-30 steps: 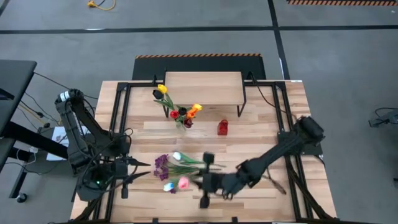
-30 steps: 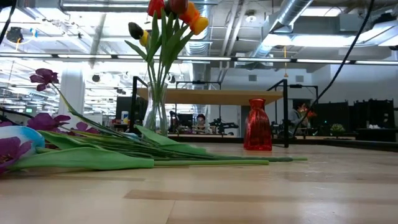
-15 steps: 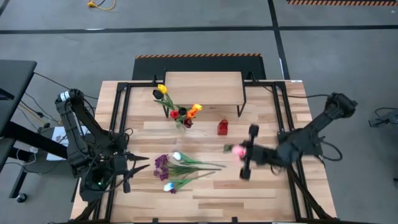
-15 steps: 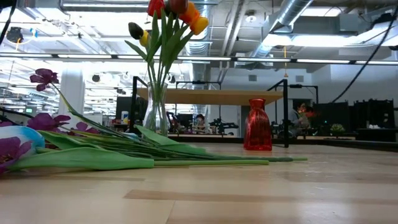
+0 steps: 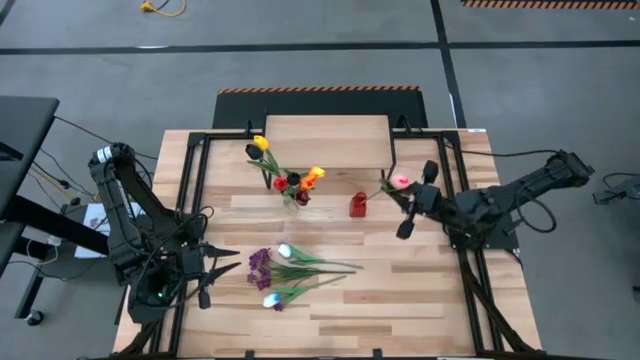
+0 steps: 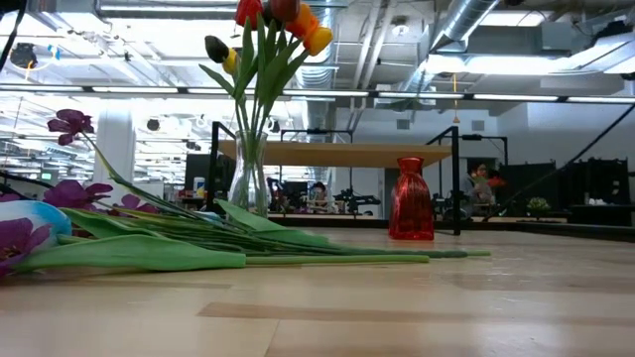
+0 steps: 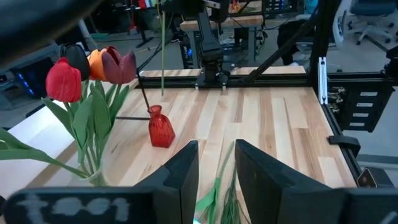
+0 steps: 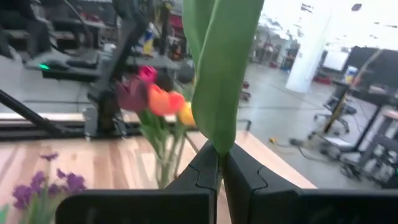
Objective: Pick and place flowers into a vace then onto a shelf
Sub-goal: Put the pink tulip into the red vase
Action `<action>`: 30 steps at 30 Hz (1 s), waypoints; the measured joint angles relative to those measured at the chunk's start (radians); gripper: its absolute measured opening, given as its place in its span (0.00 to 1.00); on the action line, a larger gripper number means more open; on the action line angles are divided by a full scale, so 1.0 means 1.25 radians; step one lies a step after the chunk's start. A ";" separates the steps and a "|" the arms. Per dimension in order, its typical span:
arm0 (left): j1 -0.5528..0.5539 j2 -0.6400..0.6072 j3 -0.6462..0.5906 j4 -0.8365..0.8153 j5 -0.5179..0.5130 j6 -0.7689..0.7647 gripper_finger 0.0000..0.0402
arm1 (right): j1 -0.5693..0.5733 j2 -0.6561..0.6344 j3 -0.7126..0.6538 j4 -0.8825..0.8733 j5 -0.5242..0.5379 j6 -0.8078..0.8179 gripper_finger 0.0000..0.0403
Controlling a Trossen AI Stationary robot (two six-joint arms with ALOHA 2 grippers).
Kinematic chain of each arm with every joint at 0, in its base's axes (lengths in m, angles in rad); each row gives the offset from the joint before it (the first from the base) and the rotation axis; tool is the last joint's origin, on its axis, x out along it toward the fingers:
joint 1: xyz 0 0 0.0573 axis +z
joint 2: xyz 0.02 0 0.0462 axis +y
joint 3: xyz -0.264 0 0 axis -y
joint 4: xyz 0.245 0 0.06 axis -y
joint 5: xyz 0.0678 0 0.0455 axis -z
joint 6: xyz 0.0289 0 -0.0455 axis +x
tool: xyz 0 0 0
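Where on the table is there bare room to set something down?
The front right of the table is bare, right of the loose flowers. The shelf top is bare too. It is crowded mid-table: the glass vase, the red vase and the right pincer holding a pink tulip.

Light is bright and even, coming from ceiling lamps [image 6: 119, 87] seen in the low view; they glare white. Shadows on the table [image 5: 420, 290] are soft and weak. In the right wrist view, the leaf [image 8: 219, 68] held in the right gripper [image 8: 221, 171] is sharp, and the background beyond it is washed out. In the left wrist view, the left gripper [image 7: 214, 168] is out of focus.
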 joint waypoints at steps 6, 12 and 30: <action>0.012 0.000 0.000 0.000 -0.021 -0.012 0.24 | -0.093 -0.044 0.000 -0.111 -0.095 0.064 0.00; 0.033 0.000 0.000 0.000 -0.022 -0.029 0.24 | -0.176 -0.040 0.000 -0.110 -0.214 0.053 0.00; 0.041 0.000 0.000 0.000 -0.017 -0.030 0.24 | -0.293 0.011 -0.006 -0.124 -0.300 0.101 0.00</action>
